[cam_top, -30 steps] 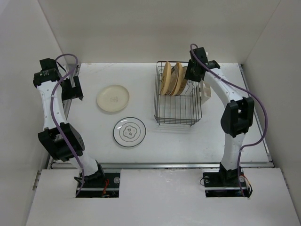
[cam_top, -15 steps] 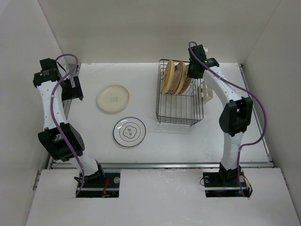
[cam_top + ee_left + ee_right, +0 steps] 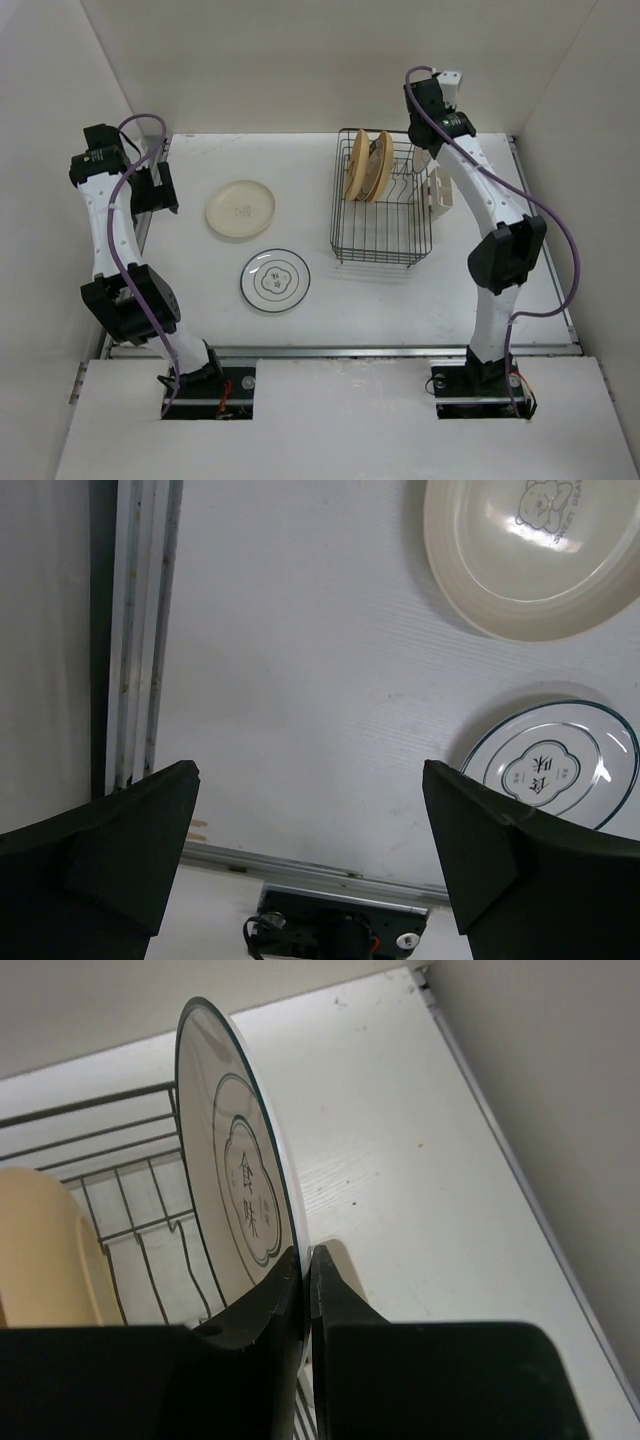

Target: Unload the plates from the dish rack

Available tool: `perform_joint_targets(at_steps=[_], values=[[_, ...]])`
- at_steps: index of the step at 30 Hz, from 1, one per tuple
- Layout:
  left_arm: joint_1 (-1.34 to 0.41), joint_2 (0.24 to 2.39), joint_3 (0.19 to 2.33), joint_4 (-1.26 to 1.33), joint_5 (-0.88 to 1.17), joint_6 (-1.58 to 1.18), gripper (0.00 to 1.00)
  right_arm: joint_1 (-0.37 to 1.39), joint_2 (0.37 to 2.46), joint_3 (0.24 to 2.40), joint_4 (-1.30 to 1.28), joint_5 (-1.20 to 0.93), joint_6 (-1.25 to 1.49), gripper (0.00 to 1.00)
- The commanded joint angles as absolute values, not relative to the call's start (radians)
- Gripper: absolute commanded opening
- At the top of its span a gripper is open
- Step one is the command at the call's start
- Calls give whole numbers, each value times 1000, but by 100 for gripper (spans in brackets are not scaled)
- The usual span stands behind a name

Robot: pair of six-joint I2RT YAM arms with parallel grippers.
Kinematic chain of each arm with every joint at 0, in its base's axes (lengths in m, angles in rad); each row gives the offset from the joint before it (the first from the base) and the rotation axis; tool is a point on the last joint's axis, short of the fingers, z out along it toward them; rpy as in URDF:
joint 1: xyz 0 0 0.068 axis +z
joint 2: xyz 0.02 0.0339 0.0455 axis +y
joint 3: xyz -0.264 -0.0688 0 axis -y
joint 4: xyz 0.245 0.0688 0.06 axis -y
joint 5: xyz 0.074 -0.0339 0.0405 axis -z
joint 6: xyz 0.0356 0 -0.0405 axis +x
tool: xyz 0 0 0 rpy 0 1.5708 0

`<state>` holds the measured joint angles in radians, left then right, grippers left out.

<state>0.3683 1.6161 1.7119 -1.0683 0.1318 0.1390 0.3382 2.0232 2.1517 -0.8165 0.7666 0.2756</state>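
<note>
My right gripper is shut on the rim of a white plate with a thin dark edge and centre motif, held upright above the dish rack. Two orange-yellow plates stand upright at the far end of the rack; one shows at the left of the right wrist view. A cream plate and a white ringed plate lie flat on the table. My left gripper hangs open and holds nothing at the table's left edge.
A cream plastic holder is clipped on the rack's right side. White walls enclose the table on three sides. A metal rail runs along the left edge, and another along the near edge.
My right gripper closed on the white plate and raised it out of the rack towards the back wall. The rack shifted slightly. The left arm has not moved.
</note>
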Motion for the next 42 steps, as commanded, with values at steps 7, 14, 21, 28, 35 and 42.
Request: perform_joint_targets(at_steps=[7,14,21,28,35,42], values=[[370,1514,1674,-1081,150,163,93,595,1615,2001,-649,884,167,0],[370,1483,1629,-1069,150,153,94,787,1549,1775,-560,406,115,0],[370,1430,1577,-1069,141,163,94,787,1748,1707,-528,-447,80,0],[370,1410,1568,-1078,121,181,94,798,2017,1786,-525,-647,80,2],[370,1399,1546,-1069,121,181,94,798,2091,1810,-557,-583,67,82],[370,1397,1537,-1069,121,181,94,818,2039,1874,-566,-296,67,100]])
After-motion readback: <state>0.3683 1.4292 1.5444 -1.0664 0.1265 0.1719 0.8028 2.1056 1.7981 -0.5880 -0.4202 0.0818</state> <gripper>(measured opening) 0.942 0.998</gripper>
